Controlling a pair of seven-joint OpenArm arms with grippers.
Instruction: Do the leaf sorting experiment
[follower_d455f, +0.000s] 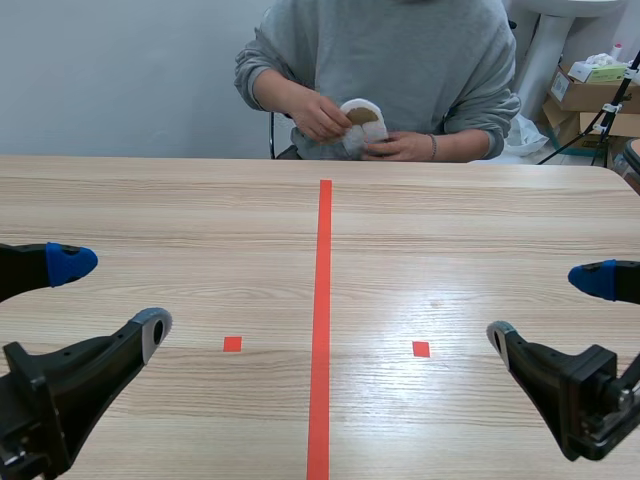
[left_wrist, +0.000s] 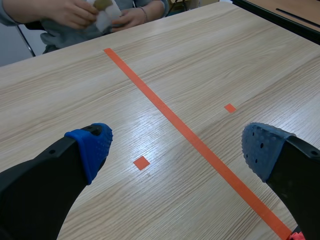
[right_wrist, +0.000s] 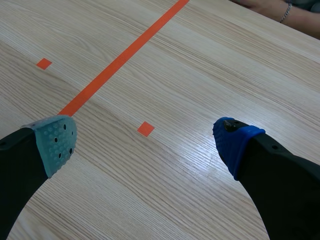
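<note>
No leaves lie on the wooden table. Across it sits a person in a grey sweater, both hands holding a small white bag with something brown at its mouth; the same white bag shows far ahead in the left wrist view. My left gripper hovers at the near left, open, nothing between its fingers. In its own view the left gripper frames bare table. My right gripper stands open at the near right, also empty, and in its own view the right gripper is above an orange square mark.
An orange tape line runs down the table's middle, with a small orange square on each side. Cardboard boxes and a tripod stand behind the table at the far right. The table's far edge is near the person.
</note>
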